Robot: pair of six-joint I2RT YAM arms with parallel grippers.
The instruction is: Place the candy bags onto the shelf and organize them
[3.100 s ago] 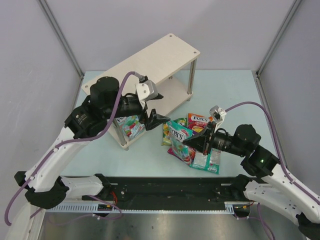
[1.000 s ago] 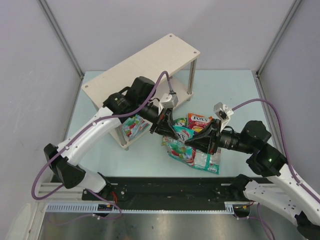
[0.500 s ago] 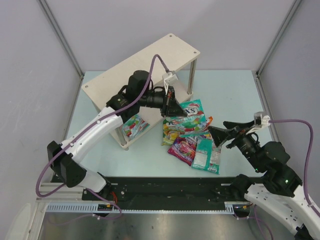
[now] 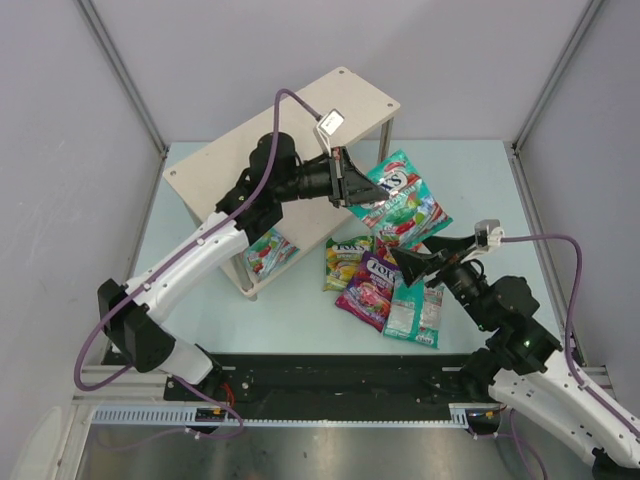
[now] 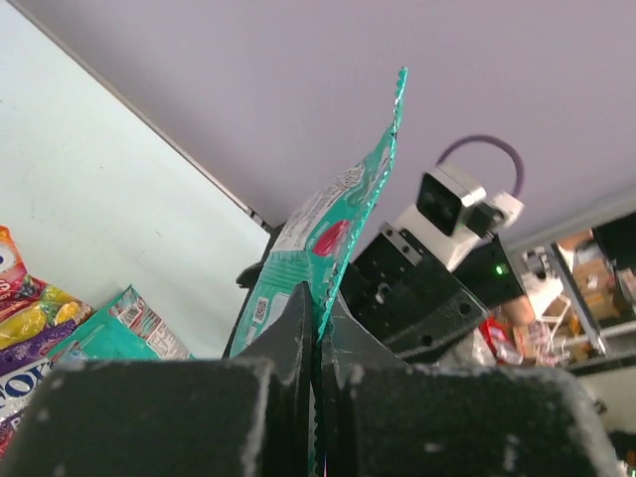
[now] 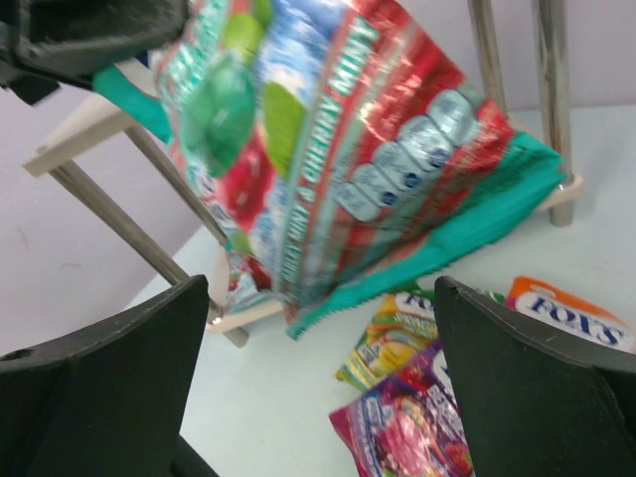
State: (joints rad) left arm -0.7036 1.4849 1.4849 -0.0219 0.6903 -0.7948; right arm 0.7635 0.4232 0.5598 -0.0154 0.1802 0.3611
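My left gripper (image 4: 352, 190) is shut on the serrated edge of a teal candy bag (image 4: 402, 200) and holds it in the air by the right end of the shelf (image 4: 290, 120). The left wrist view shows both fingers pinching that teal bag (image 5: 338, 219) at the left gripper (image 5: 316, 323). My right gripper (image 4: 424, 263) is open and empty just below the held bag, over the pile. On the table lie a green-yellow bag (image 4: 345, 262), a purple bag (image 4: 367, 290) and a teal bag (image 4: 412, 312). Another bag (image 4: 262, 250) stands on the lower board.
In the right wrist view, the held bag (image 6: 338, 159) hangs in front of the shelf's metal posts (image 6: 129, 229), with the green-yellow bag (image 6: 397, 338), purple bag (image 6: 407, 427) and an orange bag (image 6: 571, 308) below. Grey walls enclose the table.
My left gripper has taken the teal bag from the right gripper. The right gripper opened, let the bag go and drew back.
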